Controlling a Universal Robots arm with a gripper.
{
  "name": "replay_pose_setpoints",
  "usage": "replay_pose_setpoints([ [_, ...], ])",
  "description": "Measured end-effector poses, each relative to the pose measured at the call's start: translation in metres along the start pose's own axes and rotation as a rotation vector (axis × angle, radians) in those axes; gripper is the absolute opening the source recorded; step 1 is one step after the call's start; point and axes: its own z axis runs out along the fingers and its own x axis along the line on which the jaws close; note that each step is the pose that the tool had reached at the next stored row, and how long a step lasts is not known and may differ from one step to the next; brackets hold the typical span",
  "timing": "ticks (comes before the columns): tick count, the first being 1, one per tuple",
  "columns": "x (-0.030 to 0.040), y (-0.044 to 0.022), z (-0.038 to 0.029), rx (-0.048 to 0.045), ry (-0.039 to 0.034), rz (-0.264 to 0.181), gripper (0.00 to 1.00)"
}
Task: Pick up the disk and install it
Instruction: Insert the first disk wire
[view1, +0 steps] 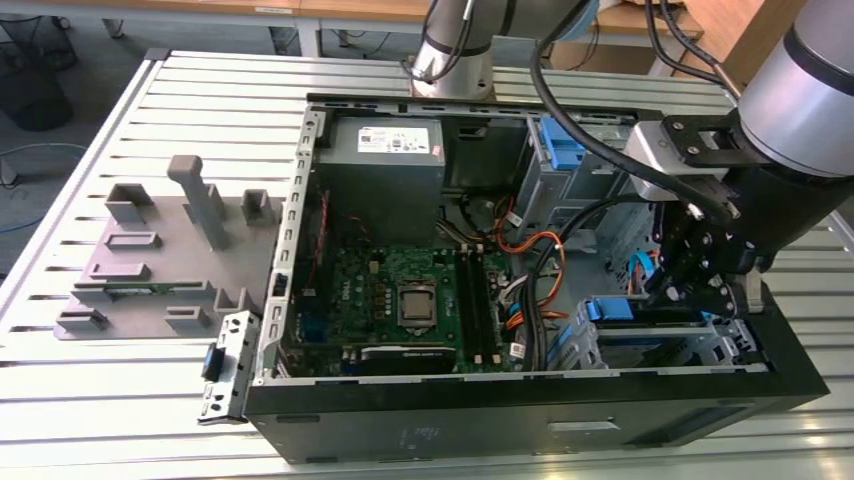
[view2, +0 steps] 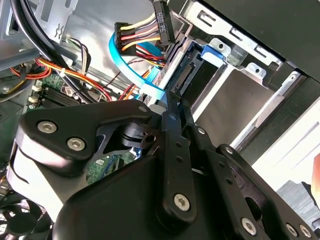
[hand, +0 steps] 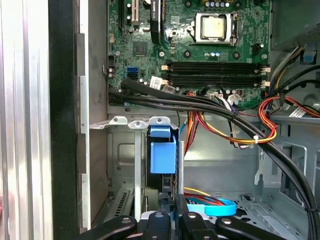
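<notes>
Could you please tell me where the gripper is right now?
The gripper is inside the open computer case, on the exterior view's right, down at the drive cage beside a blue carrier frame.

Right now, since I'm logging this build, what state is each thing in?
Computer case: side open, insides exposed.
Disk: on edge in the drive cage, gripper at it.
Processor: bare, no cooler fitted.

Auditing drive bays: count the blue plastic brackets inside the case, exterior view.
2. One bracket in the far cage beside the power supply; one in the near bay at the exterior view's right. The arm may hide others.
</notes>
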Motion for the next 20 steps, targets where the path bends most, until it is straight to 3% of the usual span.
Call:
replay_pose_setpoints([
  [6,0.0,0.0007,0.0015,0.0067,0.0004,0.0,0.16],
  [18,-0.0001,0.0007,-0.001,0.0068,-0.0008,0.0,0.16],
  [20,0.0,0.0011,-0.001,0.0105,-0.0021,0.0,0.16],
])
